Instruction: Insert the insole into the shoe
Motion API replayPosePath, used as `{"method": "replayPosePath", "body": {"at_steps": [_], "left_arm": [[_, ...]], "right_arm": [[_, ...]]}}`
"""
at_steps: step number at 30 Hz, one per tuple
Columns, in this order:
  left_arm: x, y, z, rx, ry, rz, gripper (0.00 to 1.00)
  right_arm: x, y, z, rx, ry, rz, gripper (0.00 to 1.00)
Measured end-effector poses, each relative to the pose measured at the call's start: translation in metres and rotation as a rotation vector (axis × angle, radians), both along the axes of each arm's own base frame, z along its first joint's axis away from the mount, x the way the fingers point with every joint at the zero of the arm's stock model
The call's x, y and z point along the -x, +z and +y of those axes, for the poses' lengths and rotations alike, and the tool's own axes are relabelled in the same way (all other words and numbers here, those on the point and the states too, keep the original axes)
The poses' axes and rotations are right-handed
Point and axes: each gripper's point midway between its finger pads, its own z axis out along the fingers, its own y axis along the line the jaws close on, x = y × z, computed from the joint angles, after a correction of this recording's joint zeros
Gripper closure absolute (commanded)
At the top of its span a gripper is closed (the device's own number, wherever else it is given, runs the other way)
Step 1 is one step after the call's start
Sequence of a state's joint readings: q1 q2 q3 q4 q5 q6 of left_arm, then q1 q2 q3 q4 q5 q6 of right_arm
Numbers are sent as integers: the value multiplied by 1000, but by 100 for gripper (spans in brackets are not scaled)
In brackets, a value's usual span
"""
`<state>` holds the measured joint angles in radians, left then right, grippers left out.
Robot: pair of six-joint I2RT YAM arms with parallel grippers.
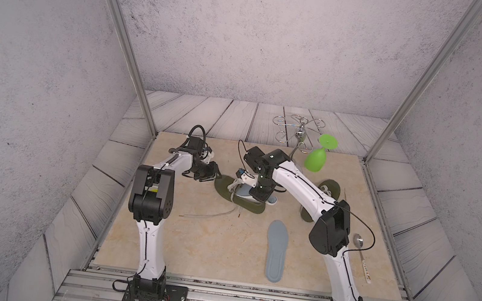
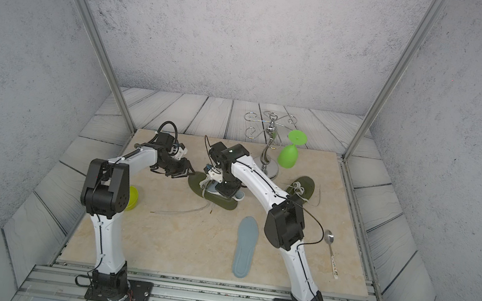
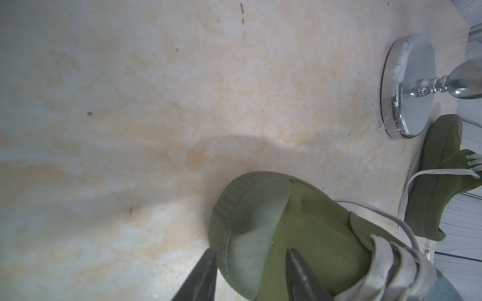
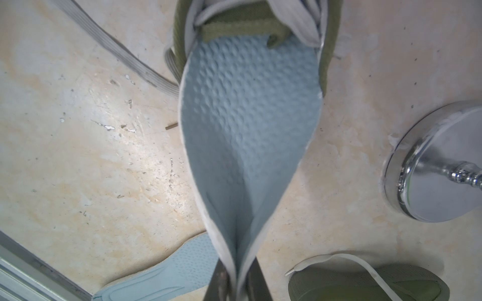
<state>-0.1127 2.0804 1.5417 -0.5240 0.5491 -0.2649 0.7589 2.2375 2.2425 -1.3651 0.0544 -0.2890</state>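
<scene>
The olive green shoe (image 1: pixel 238 200) (image 2: pixel 214 200) lies mid-table, toe toward the left arm. My left gripper (image 3: pixel 250 251) (image 1: pixel 209 175) is closing on its toe cap (image 3: pixel 250 221), one finger at the sole rim and the other on the upper. A light blue insole (image 4: pixel 247 117) is folded lengthwise at its heel, and my right gripper (image 4: pixel 238 263) is shut on that fold. The insole's front end sits inside the shoe's opening under the tongue (image 4: pixel 234 30). In both top views the right wrist hides most of the insole.
A second blue insole (image 1: pixel 276 254) (image 4: pixel 169 271) lies flat toward the table's front. A second green shoe (image 1: pixel 329 186) sits behind the right arm. At the back stand a chrome rack (image 1: pixel 299 130) and a green glass (image 1: pixel 316 159). A spoon (image 1: pixel 362 255) lies right, a loose lace (image 1: pixel 209 215) front.
</scene>
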Motion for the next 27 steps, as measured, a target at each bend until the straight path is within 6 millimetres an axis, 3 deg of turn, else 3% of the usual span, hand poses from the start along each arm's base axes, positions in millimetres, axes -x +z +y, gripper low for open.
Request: {"method": "replayPosePath", "body": {"at_steps": [6,11,27], "left_arm": [[-3,-4,1,-18,2,-11,58],[-5,-24,-3,-30,-8,12,60],[-13,-20,-15,-31,-33,-35,61]], "right_arm": [[0,-8,0,18,4,18,90],[-2,-17,2,30,9,29,90],[-14,-19,10,30,5,13,91]]}}
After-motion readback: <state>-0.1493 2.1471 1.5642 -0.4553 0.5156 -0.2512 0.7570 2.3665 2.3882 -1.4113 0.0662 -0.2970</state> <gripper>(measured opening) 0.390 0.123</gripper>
